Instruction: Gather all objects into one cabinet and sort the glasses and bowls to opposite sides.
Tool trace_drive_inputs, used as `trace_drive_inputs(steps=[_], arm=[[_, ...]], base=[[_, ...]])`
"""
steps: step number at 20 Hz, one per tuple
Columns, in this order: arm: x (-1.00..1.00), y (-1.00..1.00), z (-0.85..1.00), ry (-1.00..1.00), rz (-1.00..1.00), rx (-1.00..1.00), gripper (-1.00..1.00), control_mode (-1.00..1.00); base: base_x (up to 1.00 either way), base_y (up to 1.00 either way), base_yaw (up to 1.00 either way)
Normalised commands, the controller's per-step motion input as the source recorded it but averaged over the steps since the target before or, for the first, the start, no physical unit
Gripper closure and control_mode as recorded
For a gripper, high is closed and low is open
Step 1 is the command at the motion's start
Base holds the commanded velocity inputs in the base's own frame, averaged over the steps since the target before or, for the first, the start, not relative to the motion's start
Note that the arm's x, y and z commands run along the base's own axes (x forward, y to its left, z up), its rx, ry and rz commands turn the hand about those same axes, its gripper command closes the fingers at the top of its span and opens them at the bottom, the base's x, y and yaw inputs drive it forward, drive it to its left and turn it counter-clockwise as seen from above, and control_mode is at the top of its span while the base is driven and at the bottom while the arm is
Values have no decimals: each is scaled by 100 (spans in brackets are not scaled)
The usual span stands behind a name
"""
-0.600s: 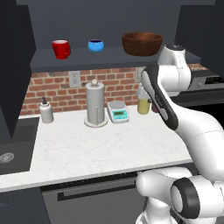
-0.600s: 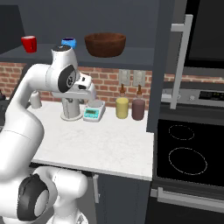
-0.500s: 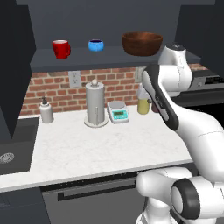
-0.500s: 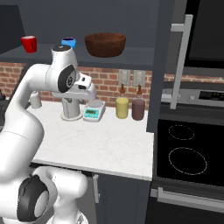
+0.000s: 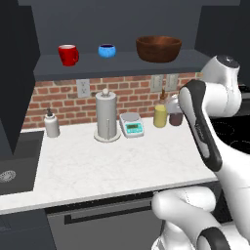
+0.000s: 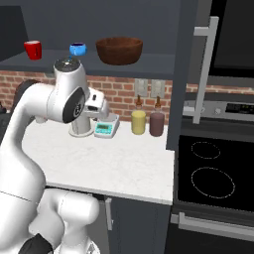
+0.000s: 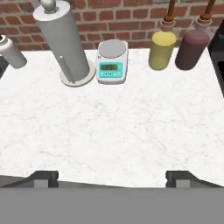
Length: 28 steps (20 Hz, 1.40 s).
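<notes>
My tool (image 7: 112,177) hangs released and empty over the bare white counter (image 7: 113,131). Further back, on the wide cabinet's shelf (image 5: 122,66), sit the red mug (image 5: 68,54), one blue vessel (image 5: 107,50) and the wooden bowl (image 5: 158,48) at the right end. I judge gathering mostly done. The second blue vessel is hidden from me; fetching it remains.
</notes>
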Motion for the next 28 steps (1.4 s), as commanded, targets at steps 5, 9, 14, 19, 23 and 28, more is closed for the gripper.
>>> trace_drive_inputs(steps=[5, 9, 14, 19, 23, 28], arm=[[-100, -1, 28, -44, 5, 8, -100, -100], [-99, 0, 74, -19, 0, 1, -100, -100], [-69, 0, 100, 0, 1, 0, -100, -100], [-56, 0, 75, 9, 0, -7, -100, -100], [-70, 0, 18, 6, 7, -22, -100, -100], [-21, 0, 0, 0, 6, -5, -100, -100]], base=[[0, 0, 0], [0, 0, 0], [0, 0, 0], [0, 0, 0], [0, 0, 0], [0, 0, 0]])
